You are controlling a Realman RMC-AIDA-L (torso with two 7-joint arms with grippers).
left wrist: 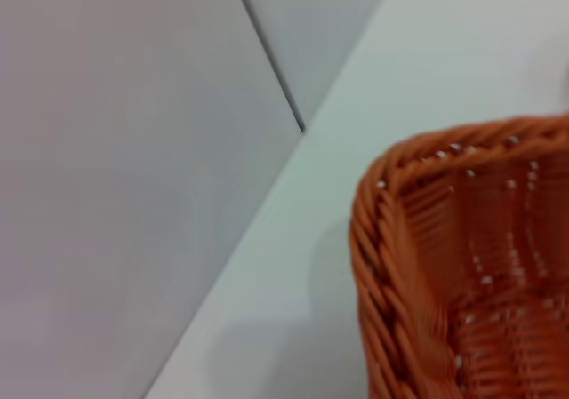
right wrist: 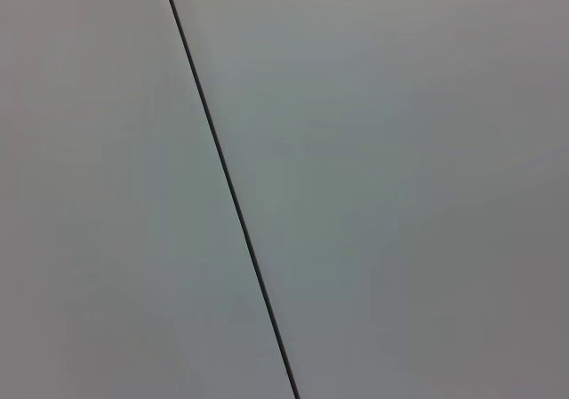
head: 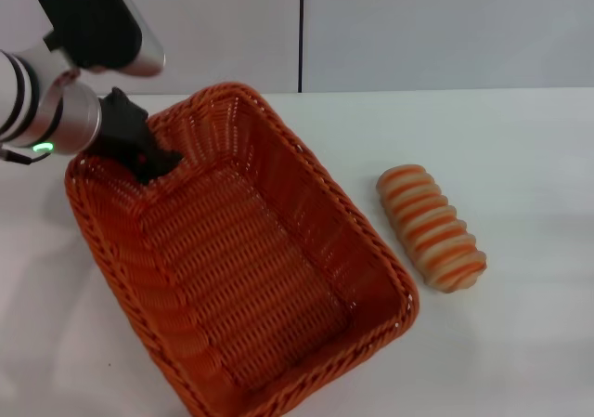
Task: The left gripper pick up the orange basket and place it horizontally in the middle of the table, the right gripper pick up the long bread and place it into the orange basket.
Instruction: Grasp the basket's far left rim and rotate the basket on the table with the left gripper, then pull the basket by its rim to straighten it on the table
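The basket (head: 251, 278) lay on the table (head: 520, 343) with its nearest corner at the front edge of the head view, its long axis running diagonally away toward the far left, so it was not yet horizontal. It was empty, and its woven floor and sloping sides were fully exposed. Just beside its right long side, apart from the rim and roughly parallel to it, lay the bread (head: 432, 228), flat on the tabletop. Farther back, the left gripper (head: 148, 163) was at the basket's far-left end wall, its black tip down at the braided rim; whether the fingers were closed on the rim or only resting against it could not be told. The left wrist view showed a rounded corner of the basket (left wrist: 462, 266) and the wall seam (left wrist: 271, 61) beyond. The right gripper did not appear in any view; its wrist camera showed only the wall. By judgement, the basket was light but bulky and fairly stiff, with some give in the weave; a pinch across the thick braided rim at the middle of an end wall offered a rough, non-slip hold, though a one-sided grip would let the far end sag or drag and swing as the basket was turned. The bread looked small, light and probably soft; its ridges gave purchase, and a grip across its narrow width at mid-length would keep it balanced, with modest closing force to avoid crushing.
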